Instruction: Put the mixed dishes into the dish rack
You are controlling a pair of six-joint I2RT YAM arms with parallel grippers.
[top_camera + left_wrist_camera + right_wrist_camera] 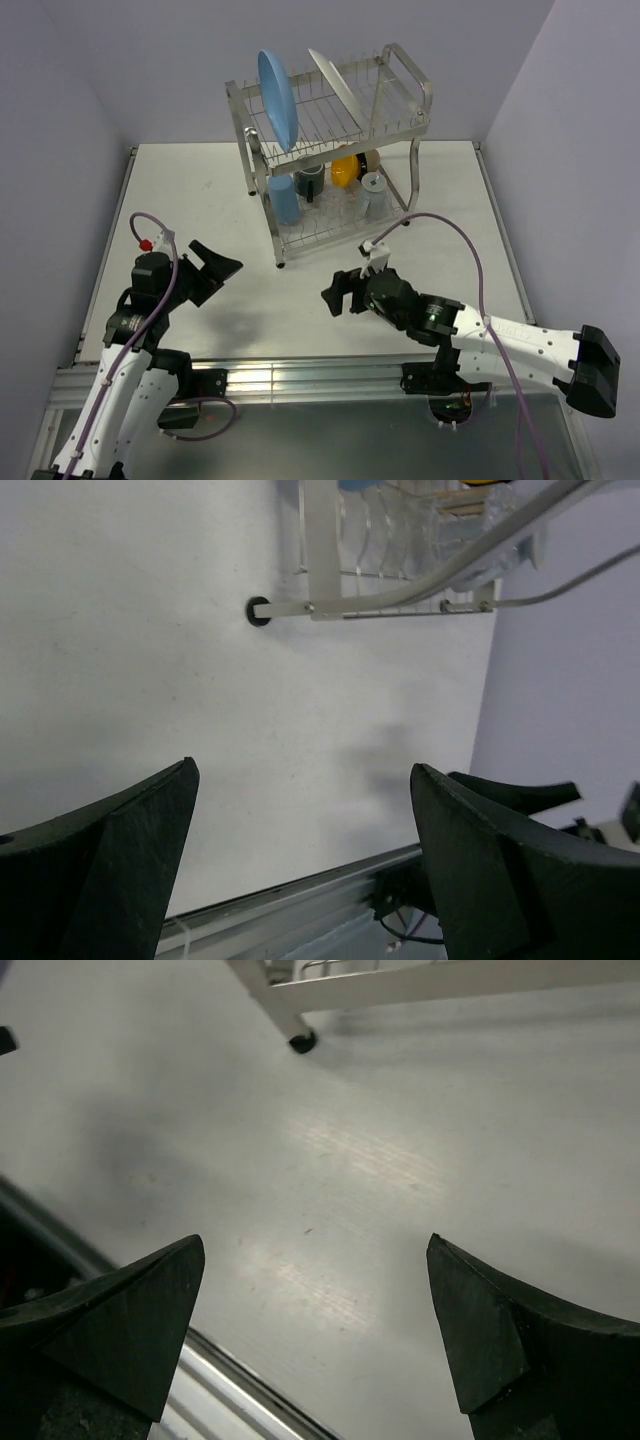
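The silver wire dish rack stands at the back of the table. On its upper tier a light blue plate and a white plate stand on edge. On the lower tier sit a blue cup, a dark mug, an orange bowl, a pale grey-blue mug and a clear glass. My left gripper is open and empty over the table left of the rack. My right gripper is open and empty in front of the rack. Both wrist views show open jaws over bare table.
A rack foot and lower rail show in the left wrist view; another foot shows in the right wrist view. The white table is walled at the back and sides. A metal rail runs along the near edge.
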